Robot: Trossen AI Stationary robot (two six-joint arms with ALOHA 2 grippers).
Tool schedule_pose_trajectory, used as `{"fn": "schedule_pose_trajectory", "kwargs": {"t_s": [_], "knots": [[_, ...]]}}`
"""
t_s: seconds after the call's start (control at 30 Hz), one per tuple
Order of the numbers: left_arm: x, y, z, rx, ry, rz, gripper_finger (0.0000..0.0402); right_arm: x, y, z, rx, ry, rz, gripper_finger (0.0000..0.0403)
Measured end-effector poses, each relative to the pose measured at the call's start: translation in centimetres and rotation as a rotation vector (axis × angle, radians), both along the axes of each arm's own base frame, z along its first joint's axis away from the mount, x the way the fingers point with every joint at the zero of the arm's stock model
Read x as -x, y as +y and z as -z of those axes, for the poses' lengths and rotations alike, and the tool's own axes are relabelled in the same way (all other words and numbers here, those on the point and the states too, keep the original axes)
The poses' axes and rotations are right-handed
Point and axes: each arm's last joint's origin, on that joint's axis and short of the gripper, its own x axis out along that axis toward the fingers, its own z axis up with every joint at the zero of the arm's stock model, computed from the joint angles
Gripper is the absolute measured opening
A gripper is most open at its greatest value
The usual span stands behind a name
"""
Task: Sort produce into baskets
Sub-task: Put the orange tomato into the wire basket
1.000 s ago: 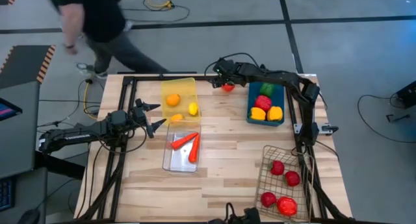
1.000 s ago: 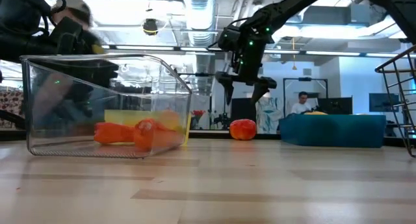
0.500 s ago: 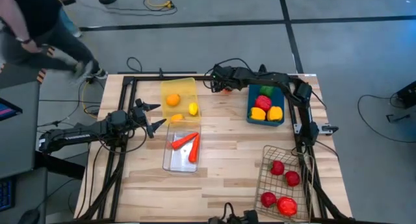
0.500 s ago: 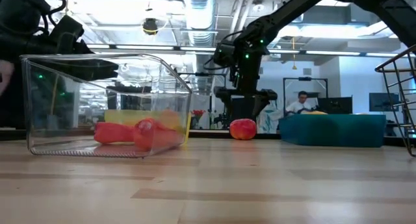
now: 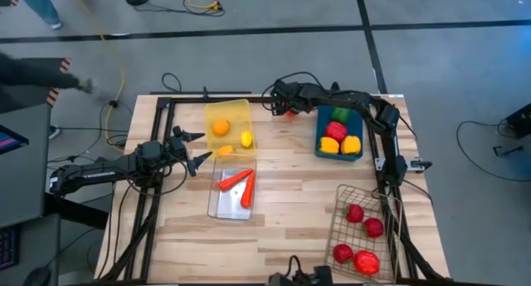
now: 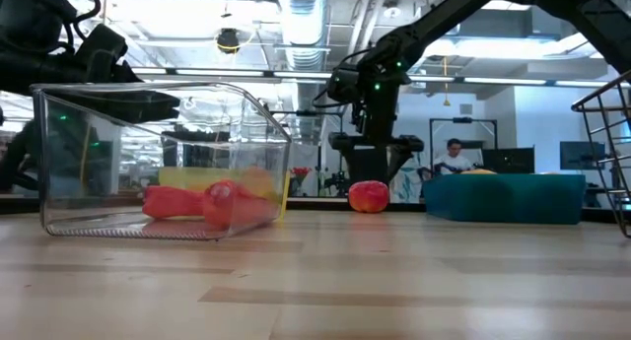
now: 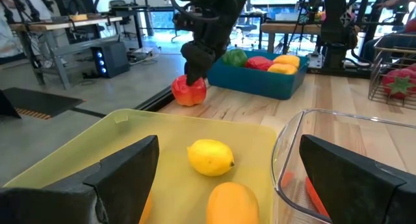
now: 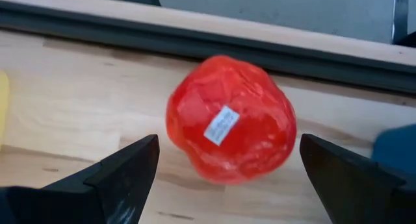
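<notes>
That glossy red tomato (image 8: 227,128) is framed by the wide-spread right gripper (image 8: 227,185), probably light but slippery, best pinched across its middle.

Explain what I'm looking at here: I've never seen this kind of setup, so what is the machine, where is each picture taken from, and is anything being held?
This is a robot with two dark arms at a wooden table. One picture looks straight down, one looks level across the tabletop, and one comes from a camera on each arm's wrist.

On the table are four containers: a yellow bin with an orange and a lemon, a clear bin with carrots, a blue bin with peppers, and a wire basket with red produce.

The right end effector is lowered at the far edge, its open fingers on either side of a red tomato that sits on the wood. It has not closed on it. The left end effector waits, open, beside the yellow bin. Nothing is held.
</notes>
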Motion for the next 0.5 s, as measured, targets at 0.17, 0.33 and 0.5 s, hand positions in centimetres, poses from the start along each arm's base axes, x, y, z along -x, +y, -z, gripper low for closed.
{"fn": "schedule_pose_trajectory", "kwargs": {"t_s": [0.17,0.33,0.5], "knots": [[0.00,0.00,0.00,0.000,0.000,0.000,0.0359,-0.07,-0.42,-0.12,0.019,-0.026,0.006,0.0400],[0.00,0.00,0.00,0.000,0.000,0.000,0.0359,-0.09,-0.43,-0.13,0.020,-0.028,0.007,0.0400],[0.00,0.00,0.00,0.000,0.000,0.000,0.0359,-0.14,-0.43,-0.15,0.021,-0.033,0.007,0.0400]]}}
